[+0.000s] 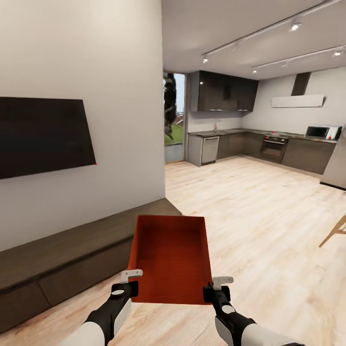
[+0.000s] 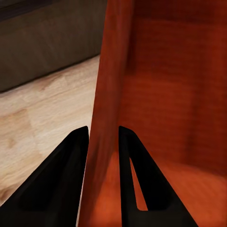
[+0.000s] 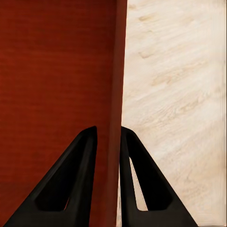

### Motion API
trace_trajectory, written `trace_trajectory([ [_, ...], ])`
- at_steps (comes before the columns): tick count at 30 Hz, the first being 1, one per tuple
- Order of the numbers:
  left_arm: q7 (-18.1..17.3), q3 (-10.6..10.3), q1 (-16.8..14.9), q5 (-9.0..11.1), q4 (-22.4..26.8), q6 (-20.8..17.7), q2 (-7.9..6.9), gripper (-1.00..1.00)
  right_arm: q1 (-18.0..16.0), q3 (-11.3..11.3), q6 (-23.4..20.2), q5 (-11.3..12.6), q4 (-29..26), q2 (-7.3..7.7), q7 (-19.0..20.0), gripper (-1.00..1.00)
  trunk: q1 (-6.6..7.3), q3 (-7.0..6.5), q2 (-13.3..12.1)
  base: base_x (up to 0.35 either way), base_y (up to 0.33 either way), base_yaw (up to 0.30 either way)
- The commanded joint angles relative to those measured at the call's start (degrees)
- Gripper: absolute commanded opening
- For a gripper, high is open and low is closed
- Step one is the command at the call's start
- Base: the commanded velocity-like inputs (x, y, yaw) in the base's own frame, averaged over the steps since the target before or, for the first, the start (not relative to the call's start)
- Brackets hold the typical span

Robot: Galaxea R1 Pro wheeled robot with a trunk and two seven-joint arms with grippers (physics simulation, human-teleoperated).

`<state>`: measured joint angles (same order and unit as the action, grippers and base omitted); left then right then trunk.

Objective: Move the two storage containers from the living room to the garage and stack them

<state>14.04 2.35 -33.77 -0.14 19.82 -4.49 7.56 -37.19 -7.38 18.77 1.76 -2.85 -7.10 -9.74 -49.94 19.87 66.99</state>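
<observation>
An orange-red open-top storage container (image 1: 169, 257) hangs in front of me above the light wood-plank floor, held at its near corners by both arms. My left gripper (image 1: 130, 287) is shut on the bin's left wall (image 2: 105, 94), one finger inside and one outside. On the opposite side my right gripper (image 1: 210, 292) is shut on the right wall (image 3: 117, 85) the same way. The bin looks empty inside. Around me is the living room, open to a kitchen.
A long low dark-brown cabinet (image 1: 72, 250) runs along the white wall at left, under a black TV screen (image 1: 43, 134). Open wood floor (image 1: 259, 216) stretches toward dark kitchen units (image 1: 259, 144). A glass door (image 1: 174, 117) stands beyond the wall corner. A wooden chair leg (image 1: 336, 230) shows at right.
</observation>
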Motion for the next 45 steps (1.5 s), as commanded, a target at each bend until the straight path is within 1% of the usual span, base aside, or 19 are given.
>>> trace_trajectory([
  [1,0.3,0.8,0.0,0.0,0.1,-0.4,0.08,-1.00,-0.1,1.6,0.3,0.3,0.0,-0.02,-0.4,-1.00,0.00,0.06,0.0,0.000,0.000,-0.273],
  [45,0.1,0.8,0.0,0.1,0.1,-0.3,0.08,-1.00,-0.1,1.6,0.3,0.3,0.0,-0.02,-0.4,-1.00,0.00,0.06,0.0,0.000,0.000,-0.278],
])
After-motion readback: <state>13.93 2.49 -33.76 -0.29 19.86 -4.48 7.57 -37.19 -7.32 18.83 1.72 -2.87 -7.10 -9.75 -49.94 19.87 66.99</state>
